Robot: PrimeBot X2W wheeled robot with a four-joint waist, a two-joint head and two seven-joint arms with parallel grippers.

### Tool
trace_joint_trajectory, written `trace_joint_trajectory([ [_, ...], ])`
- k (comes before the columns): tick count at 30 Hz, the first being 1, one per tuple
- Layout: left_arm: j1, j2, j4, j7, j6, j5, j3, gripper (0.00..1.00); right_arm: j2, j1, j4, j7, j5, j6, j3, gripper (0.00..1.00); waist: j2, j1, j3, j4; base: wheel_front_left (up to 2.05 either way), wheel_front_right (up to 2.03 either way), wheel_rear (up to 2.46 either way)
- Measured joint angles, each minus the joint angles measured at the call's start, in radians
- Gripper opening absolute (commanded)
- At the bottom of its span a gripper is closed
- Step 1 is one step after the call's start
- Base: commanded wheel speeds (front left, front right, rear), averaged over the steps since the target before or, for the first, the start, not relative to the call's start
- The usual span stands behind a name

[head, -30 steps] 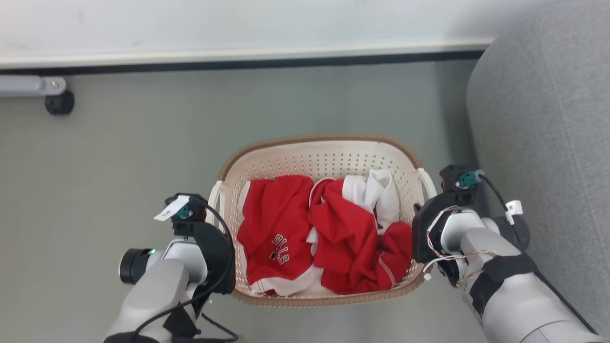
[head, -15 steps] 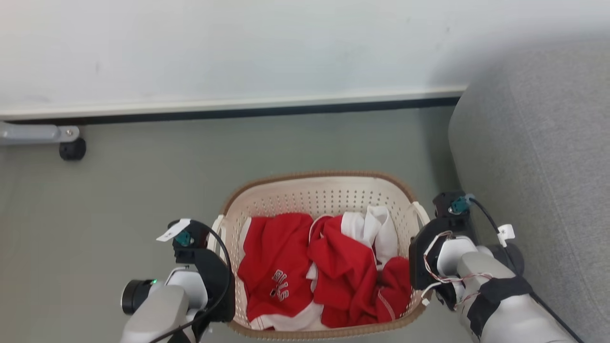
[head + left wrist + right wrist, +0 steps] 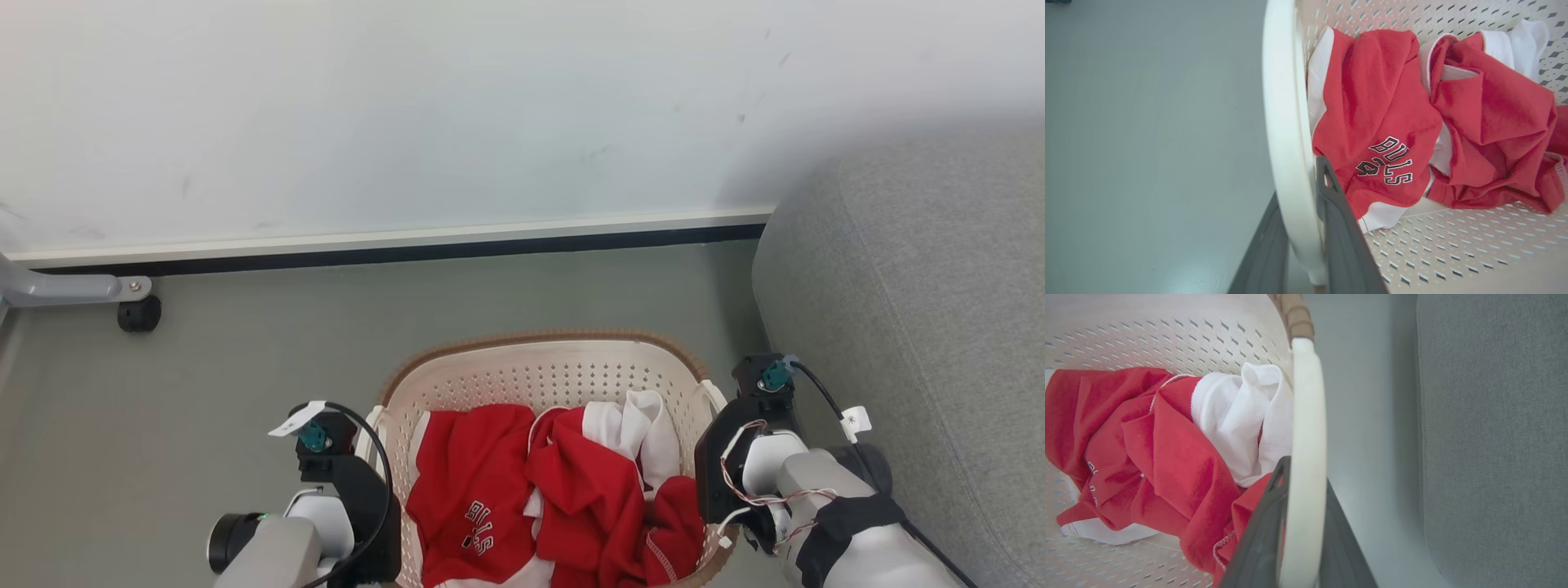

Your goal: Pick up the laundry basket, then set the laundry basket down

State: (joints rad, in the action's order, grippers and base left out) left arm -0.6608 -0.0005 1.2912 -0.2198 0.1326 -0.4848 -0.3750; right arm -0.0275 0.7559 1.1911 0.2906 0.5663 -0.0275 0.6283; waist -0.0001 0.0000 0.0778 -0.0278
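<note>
The laundry basket (image 3: 540, 338), cream-white and perforated with a brown woven rim, sits low in the head view with red and white clothes (image 3: 571, 482) inside. My left gripper (image 3: 1300, 183) is shut on the basket's white left loop handle (image 3: 1282, 102), one finger inside the loop and one outside. My right gripper (image 3: 1306, 477) is shut on the right loop handle (image 3: 1308, 416) in the same way. In the head view both wrists flank the basket, and the fingers are hidden below them. I cannot tell whether the basket touches the floor.
A grey sofa (image 3: 914, 310) stands close on the right, next to my right arm. A white wall with a dark baseboard (image 3: 392, 249) runs behind the basket. A grey leg with a black caster (image 3: 139, 314) stands at the far left. Grey floor (image 3: 204, 367) surrounds the basket.
The head camera has moved: more wall shows, and the basket and arms sit lower in the picture. Both grippers have stayed shut on the handles.
</note>
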Motion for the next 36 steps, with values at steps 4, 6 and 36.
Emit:
trace_joint_trajectory([
  [4,0.018,0.0,0.001,-0.009,0.001,-0.006,0.0,0.0,0.0,-0.012,0.0,0.013,0.016,-0.003,0.013,0.0,0.0,0.0,-0.017,-0.004,0.0,0.0,0.0],
  [6,0.019,0.001,0.001,-0.012,0.001,-0.007,0.0,0.0,0.0,-0.015,-0.001,0.017,0.02,-0.007,0.019,0.0,0.0,0.0,-0.023,-0.006,0.0,0.0,0.0],
  [36,0.058,0.006,0.0,-0.088,0.001,-0.017,-0.008,0.0,0.002,-0.053,0.003,0.079,0.122,-0.021,0.089,0.0,0.0,0.0,-0.073,-0.002,0.0,0.0,0.0],
])
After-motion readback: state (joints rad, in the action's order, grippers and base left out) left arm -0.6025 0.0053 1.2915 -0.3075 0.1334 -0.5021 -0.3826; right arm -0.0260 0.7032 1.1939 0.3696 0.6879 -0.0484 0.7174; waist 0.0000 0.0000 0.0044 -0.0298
